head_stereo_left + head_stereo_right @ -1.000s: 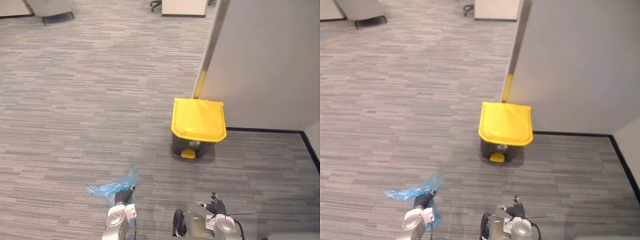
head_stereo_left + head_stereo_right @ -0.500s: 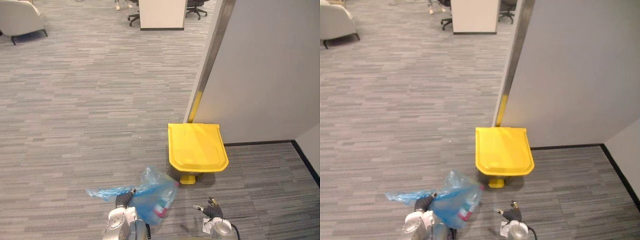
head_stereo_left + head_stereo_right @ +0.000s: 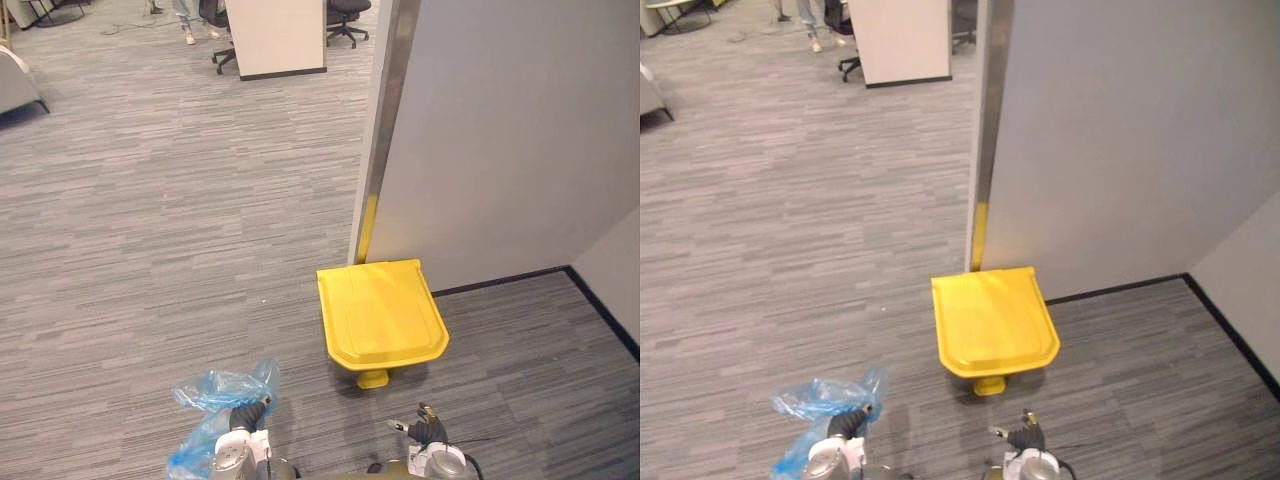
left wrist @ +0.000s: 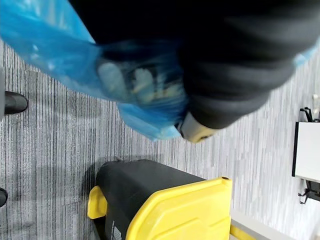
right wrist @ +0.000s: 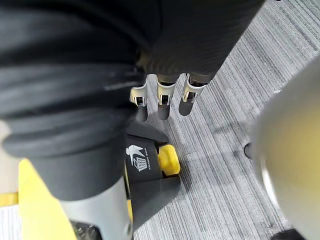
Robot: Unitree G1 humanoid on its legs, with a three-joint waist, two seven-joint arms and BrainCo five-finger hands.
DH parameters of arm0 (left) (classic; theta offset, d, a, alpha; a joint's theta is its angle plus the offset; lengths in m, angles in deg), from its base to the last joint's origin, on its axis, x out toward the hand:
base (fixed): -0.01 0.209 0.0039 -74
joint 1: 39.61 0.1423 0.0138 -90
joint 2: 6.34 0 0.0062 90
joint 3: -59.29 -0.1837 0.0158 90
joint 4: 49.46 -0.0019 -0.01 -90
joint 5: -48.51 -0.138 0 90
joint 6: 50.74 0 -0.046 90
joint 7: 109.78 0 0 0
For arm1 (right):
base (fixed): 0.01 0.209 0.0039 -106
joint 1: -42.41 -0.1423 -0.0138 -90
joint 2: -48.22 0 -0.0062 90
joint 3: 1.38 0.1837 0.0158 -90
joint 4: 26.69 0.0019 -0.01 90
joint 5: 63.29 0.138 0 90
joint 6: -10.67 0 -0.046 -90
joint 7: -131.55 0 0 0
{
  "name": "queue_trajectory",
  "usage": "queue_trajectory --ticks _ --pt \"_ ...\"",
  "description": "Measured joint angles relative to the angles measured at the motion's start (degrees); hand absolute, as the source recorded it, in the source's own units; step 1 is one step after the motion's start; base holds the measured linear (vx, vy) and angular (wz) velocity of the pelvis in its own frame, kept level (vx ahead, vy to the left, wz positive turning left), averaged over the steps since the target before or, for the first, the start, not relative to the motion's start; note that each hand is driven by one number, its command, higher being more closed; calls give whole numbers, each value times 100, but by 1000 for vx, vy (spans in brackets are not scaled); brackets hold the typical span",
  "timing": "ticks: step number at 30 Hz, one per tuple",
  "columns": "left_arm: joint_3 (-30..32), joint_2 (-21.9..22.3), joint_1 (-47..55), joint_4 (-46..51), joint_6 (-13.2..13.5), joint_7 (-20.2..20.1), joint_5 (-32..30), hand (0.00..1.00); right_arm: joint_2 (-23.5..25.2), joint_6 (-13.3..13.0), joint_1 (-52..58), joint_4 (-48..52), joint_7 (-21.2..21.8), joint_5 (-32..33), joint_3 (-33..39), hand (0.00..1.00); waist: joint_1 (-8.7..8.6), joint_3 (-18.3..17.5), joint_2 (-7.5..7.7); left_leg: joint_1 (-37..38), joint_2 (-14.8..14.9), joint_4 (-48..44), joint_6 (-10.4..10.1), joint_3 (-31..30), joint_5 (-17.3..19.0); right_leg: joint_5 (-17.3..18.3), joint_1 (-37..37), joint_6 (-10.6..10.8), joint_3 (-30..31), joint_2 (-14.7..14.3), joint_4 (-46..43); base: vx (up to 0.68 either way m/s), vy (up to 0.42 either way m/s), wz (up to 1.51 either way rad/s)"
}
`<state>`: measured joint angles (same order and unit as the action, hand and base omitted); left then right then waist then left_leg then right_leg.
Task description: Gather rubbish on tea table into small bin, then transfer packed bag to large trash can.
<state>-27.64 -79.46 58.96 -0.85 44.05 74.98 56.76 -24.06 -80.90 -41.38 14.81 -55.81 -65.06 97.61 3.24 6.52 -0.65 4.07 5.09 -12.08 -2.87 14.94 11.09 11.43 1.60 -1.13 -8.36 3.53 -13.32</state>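
A large trash can (image 3: 381,312) with a black body and a closed yellow lid stands on the grey carpet floor (image 3: 150,250), a yellow foot pedal (image 3: 372,379) at its front. Its back is near the end of a pale grey partition wall (image 3: 500,150). In front of the can and to its left, the robot's left hand (image 3: 245,418) is closed around the neck of a blue plastic bag (image 3: 218,392). Crumpled plastic stands up above the grip, and more hangs beside the arm. The right hand (image 3: 428,433) is empty and sits in front of the can, apart from it, with its fingers (image 5: 163,102) relaxed and loosely straight. Far across the room are a person's legs (image 3: 183,18) and an office chair (image 3: 347,10).
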Motion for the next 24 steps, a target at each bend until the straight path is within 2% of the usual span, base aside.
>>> queue_trajectory --ticks 2,4,5,6,7,8,10,14,17,21,24 --pt "0 -3 -11 -19 -22 -4 -37 100 29 -1 -7 10 -2 16 5 0 -2 81 124 -273 93 -737 0 -51 1 -50 183 -30 -18 10 163 111 -82 3" --pt "35 41 -28 23 -18 -40 -40 100 60 0 -30 35 -2 21 -6 0 46 166 127 -827 304 -1974 -16 -169 19 -218 382 -7 41 0 320 80 7 -16" --pt "36 70 -62 41 -13 -53 -39 100 39 2 -56 37 -4 22 -8 0 64 191 157 -867 324 -2059 -27 -165 144 -218 427 -7 130 12 342 64 88 -31" --pt "34 136 -88 42 -11 -59 -39 100 7 -1 -55 51 -13 23 -4 0 49 182 77 -868 350 -1787 -26 -220 176 -216 430 -4 189 -13 323 46 119 -42" --pt "-30 188 -123 33 -14 -86 -41 100 -36 1 -68 70 -22 25 8 0 31 185 -55 -787 369 -1356 -22 -330 37 -181 409 53 283 -76 298 43 177 -58" --pt "-7 209 -132 33 -11 -122 -37 100 -9 3 -113 110 -22 35 8 0 24 154 -59 -608 211 -1006 -36 -318 40 -148 336 114 440 2 334 19 157 -48" --pt "-18 201 -197 29 -11 -120 -31 100 60 5 -113 142 -24 55 33 0 -1 149 -13 -538 131 -741 -36 -309 40 -152 236 173 493 55 352 -18 103 -20" --pt "-72 206 -143 12 -11 -126 -37 100 95 23 -4 134 -14 54 103 0 0 149 4 -166 45 -207 -35 -208 24 -219 232 266 669 76 379 -73 79 -18" --pt "-73 199 -59 -53 -11 -127 -41 100 83 19 -20 34 -7 52 100 0 3 78 28 -76 4 80 -45 -119 -148 -312 134 284 809 64 446 -107 15 -23" --pt "-70 185 -58 -223 -12 -115 -39 100 49 25 -100 -20 -8 49 89 0 10 43 5 -95 -17 277 -34 -25 -289 -446 -42 292 969 24 484 -77 -9 -20" --pt "-13 163 -46 -211 -11 -103 -33 100 34 33 -118 -43 -16 43 39 0 21 51 18 -125 -41 138 -4 55 -211 -419 -156 341 1108 22 303 -56 13 -22"
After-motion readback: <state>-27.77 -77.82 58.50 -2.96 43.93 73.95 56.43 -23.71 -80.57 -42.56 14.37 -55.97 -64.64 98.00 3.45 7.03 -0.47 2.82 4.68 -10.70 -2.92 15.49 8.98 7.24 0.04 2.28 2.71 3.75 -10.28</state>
